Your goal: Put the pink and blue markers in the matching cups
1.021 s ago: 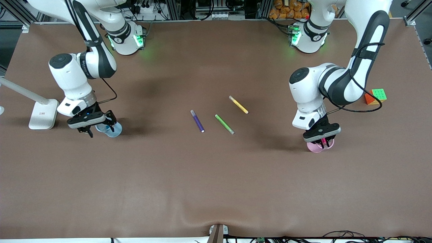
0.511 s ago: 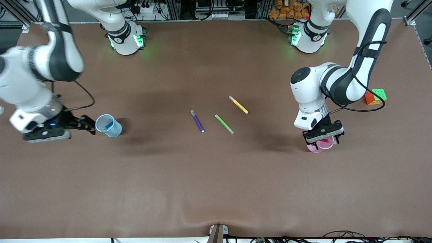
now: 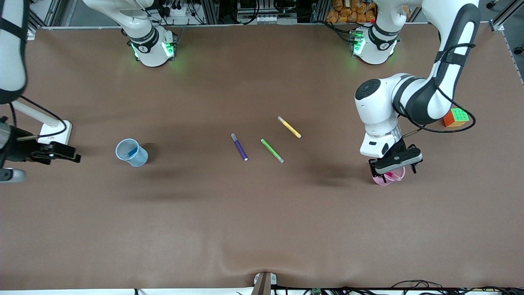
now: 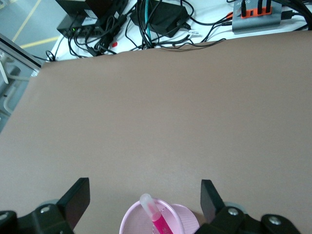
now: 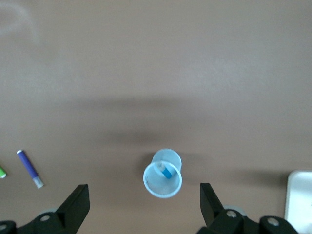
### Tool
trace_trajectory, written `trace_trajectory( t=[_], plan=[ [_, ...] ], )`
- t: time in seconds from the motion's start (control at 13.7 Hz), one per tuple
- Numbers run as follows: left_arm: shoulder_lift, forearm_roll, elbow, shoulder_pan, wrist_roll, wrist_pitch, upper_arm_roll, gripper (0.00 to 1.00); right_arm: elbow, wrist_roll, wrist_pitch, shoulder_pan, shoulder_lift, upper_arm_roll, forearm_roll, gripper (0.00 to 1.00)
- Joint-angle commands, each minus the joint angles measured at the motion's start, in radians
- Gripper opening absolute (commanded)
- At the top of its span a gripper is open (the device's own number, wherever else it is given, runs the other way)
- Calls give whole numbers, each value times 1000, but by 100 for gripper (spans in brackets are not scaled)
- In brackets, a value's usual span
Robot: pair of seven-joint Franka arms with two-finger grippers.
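The light blue cup stands toward the right arm's end of the table with the blue marker inside it. My right gripper is open and empty, raised high, off to the side of that cup; its wrist view shows the cup and the marker far below. The light pink cup stands toward the left arm's end with the pink marker leaning inside it. My left gripper is open just above that cup; the marker leans between the spread fingers, which do not touch it.
A dark purple pen, a green pen and a yellow pen lie mid-table. A colour cube sits beside the left arm. A white lamp base stands near the right gripper.
My right gripper has risen and drawn away from the blue cup toward the right arm's end of the table. My left gripper has lifted slightly over the pink cup, leaving the pink marker in it.
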Motion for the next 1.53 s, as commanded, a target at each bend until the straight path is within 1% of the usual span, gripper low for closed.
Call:
trace_trajectory(
  t=[0.0,0.07,0.22,0.29,0.36,0.51,0.66,0.73,0.88,1.02,1.09,1.24,1.31,1.46],
  plan=[
    [-19,-124,38,6,101,-13,-5,100,119,15,-159,-41,17,3,13,100],
    [-19,-161,55,6,125,-28,-5,100,133,21,-216,-33,6,2,-4,100],
    [-17,-224,98,1,176,-91,-6,100,138,42,-283,-16,-22,19,-111,100],
    [-19,-270,118,0,220,-108,-6,100,136,20,-293,22,-49,29,-171,100],
    [-19,-314,141,3,265,-127,-6,100,104,7,-284,43,-90,29,-209,100],
    [-17,-399,199,3,378,-201,-6,100,-32,3,-214,50,-198,29,-219,100],
    [-17,-489,255,4,469,-264,-6,100,-167,-2,-157,45,-282,29,-219,100],
    [-19,-526,272,6,499,-285,-6,100,-211,-4,-131,42,-305,28,-219,100],
    [-20,-572,293,6,567,-324,-6,100,-250,-11,-118,34,-332,26,-219,100],
    [-19,-652,330,7,608,-385,-6,100,-238,-19,-116,31,-326,25,-207,100],
    [-20,-695,345,9,624,-416,-5,100,-214,-22,-116,28,-303,23,-202,100],
    [-31,-738,367,9,664,-485,-5,100,-108,-19,-148,42,-249,26,-219,100],
    [-43,-752,367,9,668,-508,-5,100,-83,-20,-170,44,-237,26,-219,100],
    [-69,-782,368,7,719,-561,-5,100,-80,-17,-178,39,-240,28,-202,100]
  ],
)
